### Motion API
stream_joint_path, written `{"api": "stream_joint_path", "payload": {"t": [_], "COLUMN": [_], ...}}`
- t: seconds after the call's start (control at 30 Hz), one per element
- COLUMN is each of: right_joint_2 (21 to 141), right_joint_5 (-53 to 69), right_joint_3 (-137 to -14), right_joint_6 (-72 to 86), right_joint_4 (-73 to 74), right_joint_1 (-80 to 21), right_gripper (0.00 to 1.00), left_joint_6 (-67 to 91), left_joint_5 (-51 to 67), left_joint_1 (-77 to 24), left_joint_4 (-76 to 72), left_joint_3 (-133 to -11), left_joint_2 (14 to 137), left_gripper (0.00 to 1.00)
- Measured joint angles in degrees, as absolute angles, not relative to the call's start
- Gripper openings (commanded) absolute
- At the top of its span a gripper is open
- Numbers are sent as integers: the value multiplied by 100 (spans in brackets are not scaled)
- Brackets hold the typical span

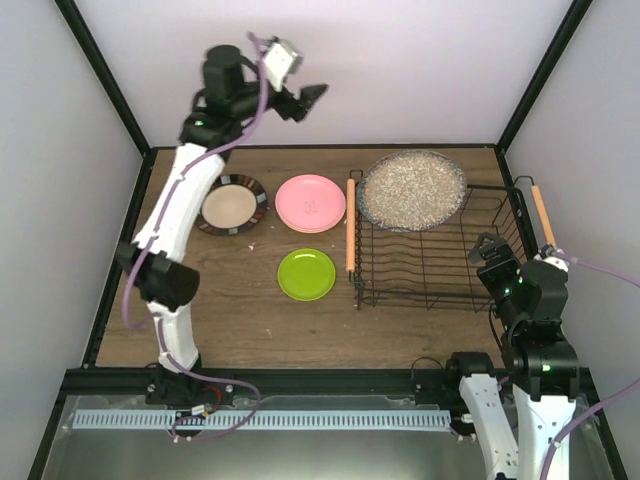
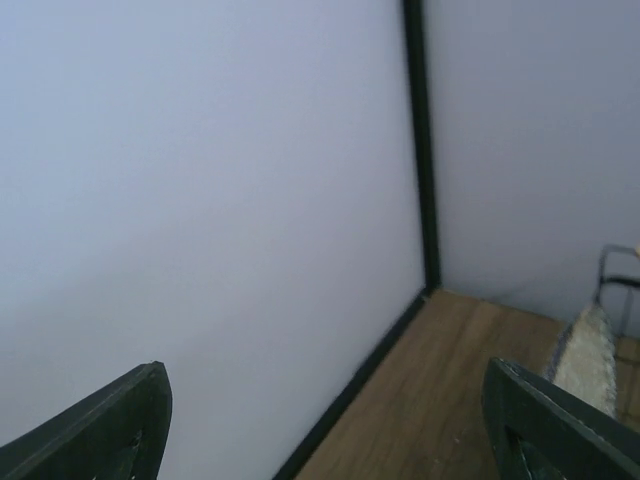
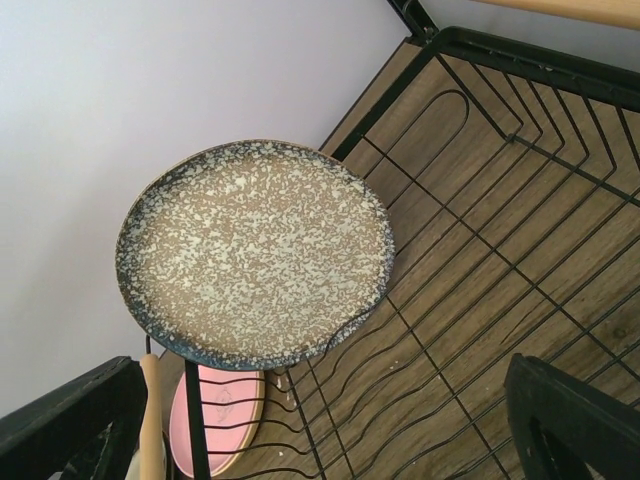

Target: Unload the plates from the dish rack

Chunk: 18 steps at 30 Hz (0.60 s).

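Left arm (image 1: 178, 205) stretched upward, upper left of frame; left pincer (image 1: 308, 100) released, empty. Right arm (image 1: 540, 345) folded low, lower right; right pincer (image 1: 490, 250) released.

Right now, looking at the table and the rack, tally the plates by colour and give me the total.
Speckled grey plate: 1
Pink plate: 1
Lime green plate: 1
Cream plate with dark rim: 1
Total: 4 plates
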<state>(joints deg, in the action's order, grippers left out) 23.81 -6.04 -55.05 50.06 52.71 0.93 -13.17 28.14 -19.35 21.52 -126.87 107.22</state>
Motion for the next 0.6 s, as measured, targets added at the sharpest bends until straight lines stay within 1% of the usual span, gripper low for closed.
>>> {"api": "stream_joint_path", "payload": {"t": [0.07, 0.23, 0.4, 0.6], "right_joint_2": [2375, 2112, 1817, 1754], "right_joint_5": [-602, -604, -622, -655], "right_joint_3": [-5513, -5581, -5739, -5848], "right_joint_6": [5006, 5065, 5116, 5135], "right_joint_4": [5290, 5568, 5981, 6246], "right_joint_1": [93, 93, 93, 93], "right_gripper": [100, 100, 100, 100], "left_joint_6": [-1529, -2099, -2541, -2954], "left_joint_5": [3068, 3841, 4412, 4624], "left_joint_1": [-2171, -2650, -2923, -3114], "left_joint_4": [2248, 2672, 2888, 2847], "left_joint_3": [-13115, -13174, -13152, -13159], "left_joint_2": [11321, 12317, 12691, 12707], "left_gripper": [81, 78, 78, 76]}}
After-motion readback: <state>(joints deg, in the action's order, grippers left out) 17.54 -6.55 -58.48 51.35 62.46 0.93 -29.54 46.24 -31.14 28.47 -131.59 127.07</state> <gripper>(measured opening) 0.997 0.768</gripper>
